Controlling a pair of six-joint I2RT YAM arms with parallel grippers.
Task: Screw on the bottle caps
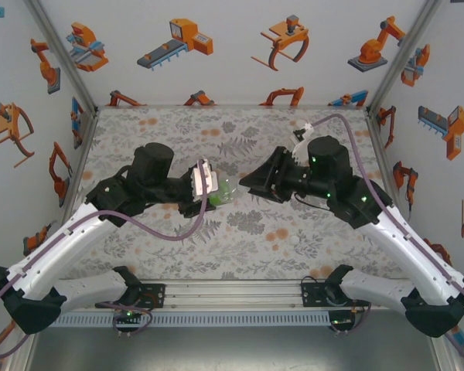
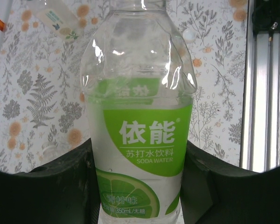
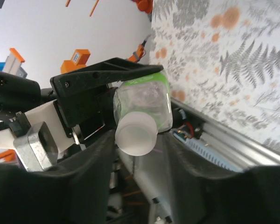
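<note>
My left gripper (image 1: 207,188) is shut on a clear bottle (image 2: 140,116) with a green label band. It holds the bottle above the middle of the table, and the black fingers (image 2: 60,186) press both sides of the label. The bottle's neck points right at my right gripper (image 1: 249,184). A white cap (image 3: 135,135) sits on that neck between the right gripper's (image 3: 135,151) fingers. The jaws are open, with a gap between the cap and the right-hand finger. The green label (image 1: 226,190) shows between the two grippers.
Another clear bottle (image 2: 60,21) lies on the floral cloth at the far right, partly behind the right arm (image 1: 301,141). A small white round thing, perhaps a cap (image 2: 191,33), lies on the cloth near the aluminium rail (image 2: 266,93). Patterned walls enclose three sides.
</note>
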